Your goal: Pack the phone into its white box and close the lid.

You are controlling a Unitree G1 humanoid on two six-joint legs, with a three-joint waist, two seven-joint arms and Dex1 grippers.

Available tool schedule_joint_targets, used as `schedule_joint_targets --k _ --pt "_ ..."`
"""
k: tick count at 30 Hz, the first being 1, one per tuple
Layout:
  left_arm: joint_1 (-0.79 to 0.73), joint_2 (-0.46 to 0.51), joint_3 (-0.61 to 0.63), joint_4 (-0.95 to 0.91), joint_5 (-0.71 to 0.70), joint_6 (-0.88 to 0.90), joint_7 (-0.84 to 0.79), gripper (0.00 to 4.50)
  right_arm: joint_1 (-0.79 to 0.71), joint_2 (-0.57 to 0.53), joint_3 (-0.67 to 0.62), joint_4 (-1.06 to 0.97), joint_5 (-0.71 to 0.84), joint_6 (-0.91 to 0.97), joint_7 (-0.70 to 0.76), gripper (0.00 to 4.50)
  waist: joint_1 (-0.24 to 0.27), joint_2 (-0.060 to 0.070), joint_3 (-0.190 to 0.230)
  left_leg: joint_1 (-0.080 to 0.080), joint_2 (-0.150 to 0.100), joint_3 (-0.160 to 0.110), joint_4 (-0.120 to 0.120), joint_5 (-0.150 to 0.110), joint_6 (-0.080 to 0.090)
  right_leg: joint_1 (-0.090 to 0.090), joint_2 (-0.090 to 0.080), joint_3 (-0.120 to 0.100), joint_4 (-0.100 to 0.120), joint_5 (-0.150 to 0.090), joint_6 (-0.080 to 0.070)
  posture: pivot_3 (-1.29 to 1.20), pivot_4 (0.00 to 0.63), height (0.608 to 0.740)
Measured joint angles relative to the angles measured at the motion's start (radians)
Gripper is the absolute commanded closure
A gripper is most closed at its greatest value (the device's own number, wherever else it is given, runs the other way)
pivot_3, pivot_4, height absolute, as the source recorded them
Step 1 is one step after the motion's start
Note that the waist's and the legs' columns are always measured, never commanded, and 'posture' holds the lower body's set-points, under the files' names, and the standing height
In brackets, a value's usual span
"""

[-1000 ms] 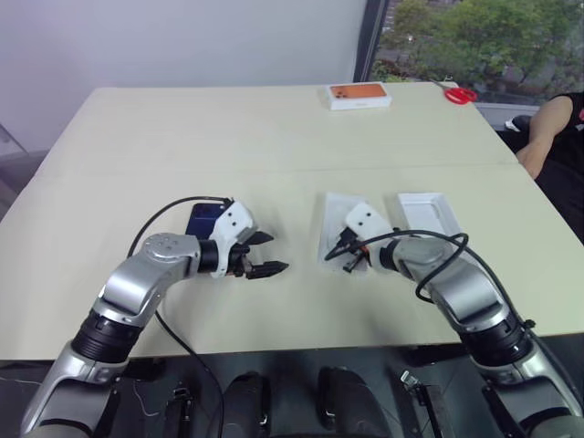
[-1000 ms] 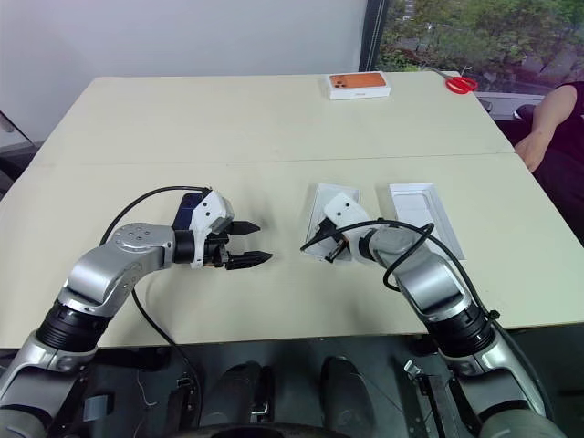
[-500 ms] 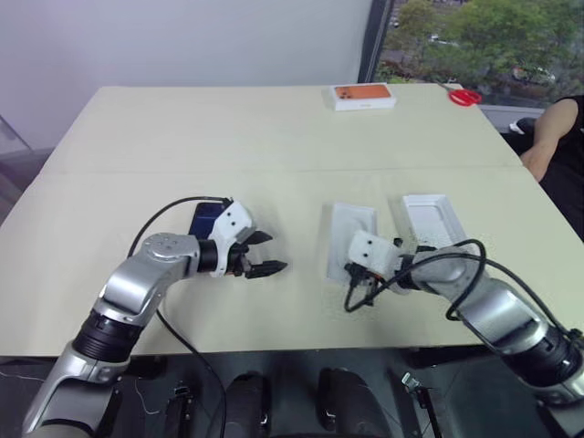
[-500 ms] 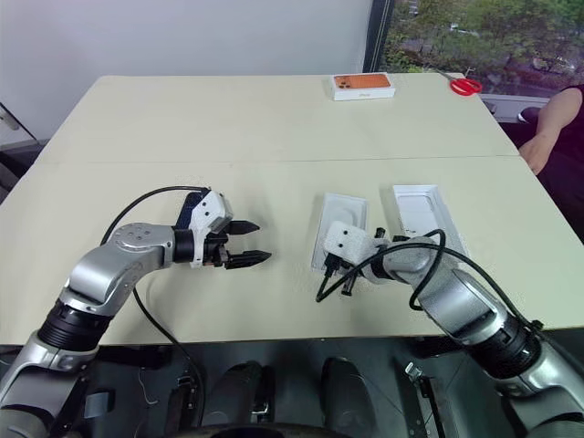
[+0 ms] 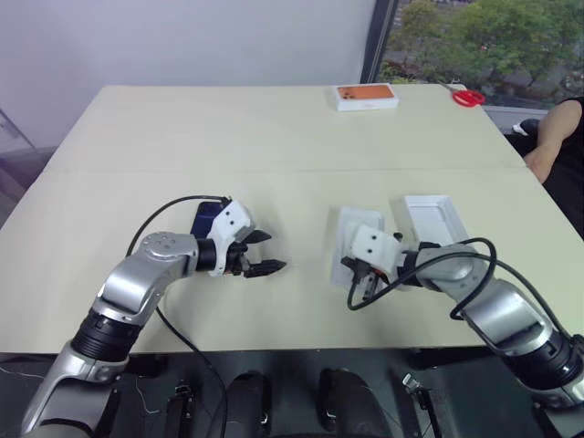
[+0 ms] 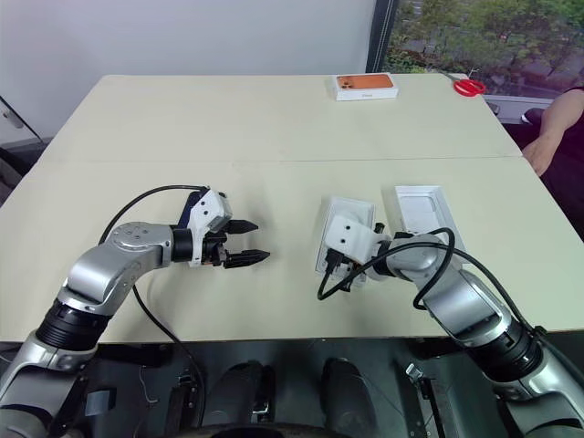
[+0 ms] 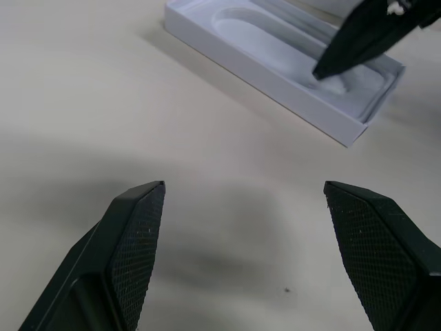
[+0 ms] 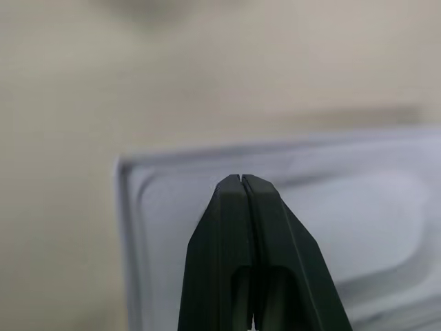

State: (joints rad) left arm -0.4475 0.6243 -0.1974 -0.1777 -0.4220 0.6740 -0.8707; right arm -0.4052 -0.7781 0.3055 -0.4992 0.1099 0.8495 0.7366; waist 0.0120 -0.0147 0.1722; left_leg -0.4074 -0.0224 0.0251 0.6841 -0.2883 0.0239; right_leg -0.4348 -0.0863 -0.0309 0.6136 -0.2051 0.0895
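Note:
The dark blue phone [image 5: 203,217] lies flat on the table, partly hidden behind my left wrist. My left gripper [image 5: 270,252] hovers open and empty just past it, pointing at the white box [image 5: 363,222]. That box lies mid-table with a white insert with an oval recess [image 7: 256,43] in it. My right gripper [image 8: 240,179] is shut on nothing, its tips over the box's near end. I cannot tell whether they touch it. The lid [image 5: 431,219] lies open side up just right of the box.
An orange-topped white box [image 5: 365,97] and red scissors [image 5: 465,95] sit at the table's far edge. A person's arm [image 5: 555,137] rests at the far right corner. Black cables loop from both wrists over the near table.
My right arm swung its elbow outward and the shut gripper drew back along the white box toward its near end. The box seems nudged slightly toward me. The left gripper stayed still and open.

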Motion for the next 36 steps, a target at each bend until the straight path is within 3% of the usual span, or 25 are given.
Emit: schedule_joint_targets --k 3,6,8,10,13,19,22,27,29,36 --pt "0.001 0.006 0.020 0.001 0.000 0.000 0.001 0.63 -0.002 0.025 -0.064 -0.007 0.023 0.042 -0.023 4.47 0.002 0.000 0.000 0.000 0.000 0.000 0.000 0.000 0.000 0.000 -0.001 0.000 0.000 0.000 0.000 0.00 0.150 0.740" --pt "0.007 0.017 0.046 0.003 -0.004 0.006 0.004 0.63 -0.002 0.061 -0.133 -0.028 0.073 0.107 -0.030 3.66 0.000 0.000 0.000 0.000 0.000 0.000 0.000 0.000 0.000 0.000 -0.001 0.000 0.000 0.000 0.000 0.00 0.150 0.740" --pt "0.009 0.022 0.090 0.024 -0.016 0.028 0.012 0.63 -0.013 0.106 -0.164 -0.053 0.113 0.156 -0.038 2.73 -0.004 0.000 0.000 0.000 0.001 0.000 0.000 0.000 0.000 0.000 0.000 0.000 0.000 0.000 0.000 0.00 0.150 0.740" --pt "0.007 0.023 0.146 0.052 -0.033 0.063 0.035 0.09 -0.039 0.143 -0.163 -0.075 0.147 0.199 -0.051 1.71 -0.007 0.000 0.000 0.000 0.001 0.000 0.000 0.000 0.000 -0.001 0.001 0.000 0.001 0.000 0.000 0.00 0.150 0.740" --pt "-0.030 0.014 0.261 0.142 -0.070 0.152 0.117 0.00 -0.105 0.235 -0.103 -0.050 0.132 0.221 -0.117 0.22 -0.010 0.000 0.000 0.000 0.001 0.000 0.000 0.000 0.000 -0.001 0.002 0.000 0.002 0.000 0.000 0.00 0.150 0.740" --pt "-0.150 0.025 0.471 0.303 -0.085 0.363 0.332 0.00 -0.218 0.447 0.066 0.186 0.044 0.168 -0.258 0.22 -0.024 0.000 0.000 -0.001 0.000 0.000 0.000 0.000 -0.001 -0.002 0.002 0.000 0.002 0.000 0.001 0.00 0.150 0.740" --pt "-0.146 0.026 0.525 0.344 -0.092 0.427 0.377 0.00 -0.258 0.533 0.074 0.292 0.033 0.131 -0.279 1.00 -0.027 -0.001 0.000 -0.001 -0.001 0.000 0.000 0.002 -0.003 -0.002 0.001 0.000 0.002 0.001 0.001 0.00 0.150 0.740" --pt "-0.146 0.039 0.593 0.360 -0.112 0.520 0.410 0.00 -0.294 0.608 0.125 0.444 0.000 0.053 -0.288 3.66 -0.026 -0.001 0.000 -0.001 0.000 -0.001 -0.001 0.004 -0.007 -0.003 0.000 0.000 0.004 0.001 0.001 0.00 0.150 0.740" --pt "-0.144 0.044 0.605 0.363 -0.126 0.588 0.413 0.00 -0.307 0.628 0.157 0.505 -0.020 0.012 -0.280 4.47 -0.028 -0.001 0.000 -0.001 -0.001 -0.001 -0.001 0.004 -0.008 -0.004 0.000 0.000 0.004 0.001 0.001 0.00 0.150 0.740" --pt "-0.158 0.051 0.615 0.383 -0.183 0.790 0.390 0.00 -0.331 0.687 0.231 0.601 -0.069 -0.071 -0.240 4.47 -0.032 -0.001 0.000 -0.001 -0.001 -0.001 -0.002 0.005 -0.010 -0.005 0.000 0.001 0.007 0.001 0.001 0.00 0.150 0.740"
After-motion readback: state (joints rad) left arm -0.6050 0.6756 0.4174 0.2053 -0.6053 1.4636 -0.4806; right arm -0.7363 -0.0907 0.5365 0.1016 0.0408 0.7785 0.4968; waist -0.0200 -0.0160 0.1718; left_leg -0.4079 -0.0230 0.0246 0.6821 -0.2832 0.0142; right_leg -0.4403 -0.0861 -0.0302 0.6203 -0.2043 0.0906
